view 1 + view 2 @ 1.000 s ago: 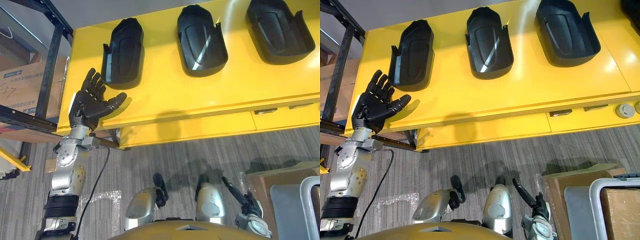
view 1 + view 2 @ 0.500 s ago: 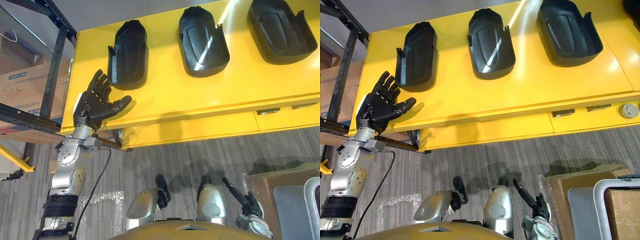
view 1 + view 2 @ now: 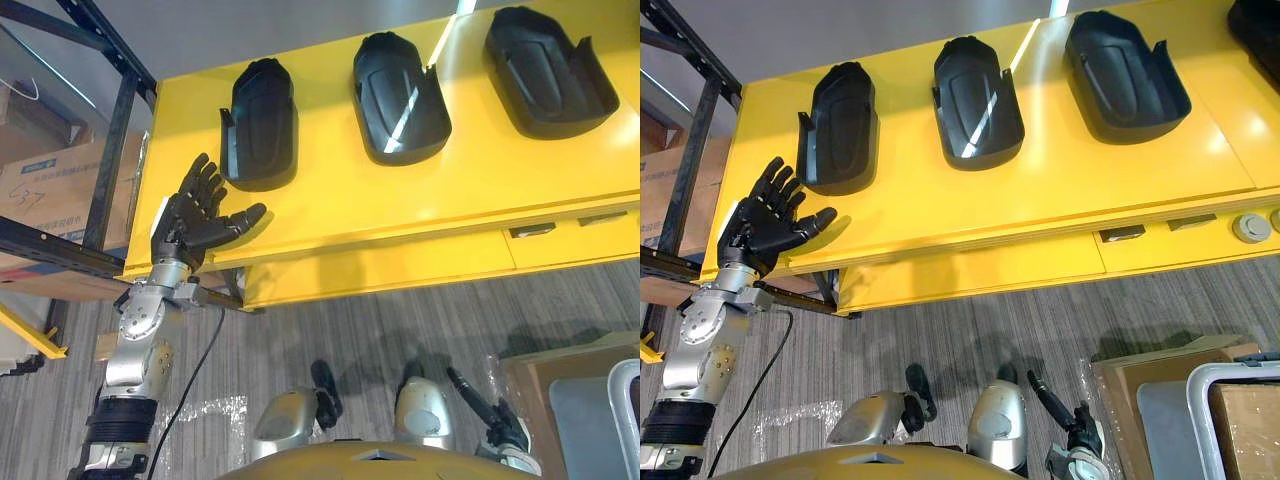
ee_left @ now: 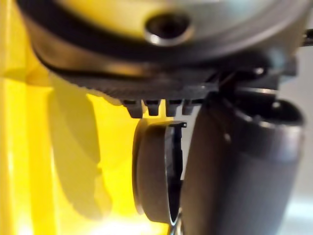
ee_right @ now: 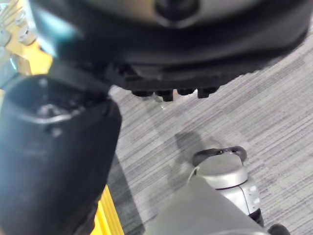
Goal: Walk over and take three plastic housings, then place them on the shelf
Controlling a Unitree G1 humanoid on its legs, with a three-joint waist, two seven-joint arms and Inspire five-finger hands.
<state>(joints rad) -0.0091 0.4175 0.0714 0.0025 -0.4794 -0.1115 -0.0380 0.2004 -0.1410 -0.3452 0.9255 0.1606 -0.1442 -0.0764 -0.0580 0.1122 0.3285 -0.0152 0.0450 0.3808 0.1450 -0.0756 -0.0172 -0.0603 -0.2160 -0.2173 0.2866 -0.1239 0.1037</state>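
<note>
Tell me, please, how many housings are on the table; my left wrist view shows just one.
Observer: Four in a row on the table: left housing, middle housing, right housing, and one more beyond it, partly out of view.
Operator: Is the left hand holding one?
Observer: No; the left hand is open and empty, beside the left housing's near end.
Operator: And the right hand?
Observer: The right hand hangs low over the carpet, away from the table.

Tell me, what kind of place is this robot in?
Probably a workshop or factory area. There's a long yellow workbench with black plastic housings laid out in a row on it, and beside it a black metal rack with a cardboard box.
</note>
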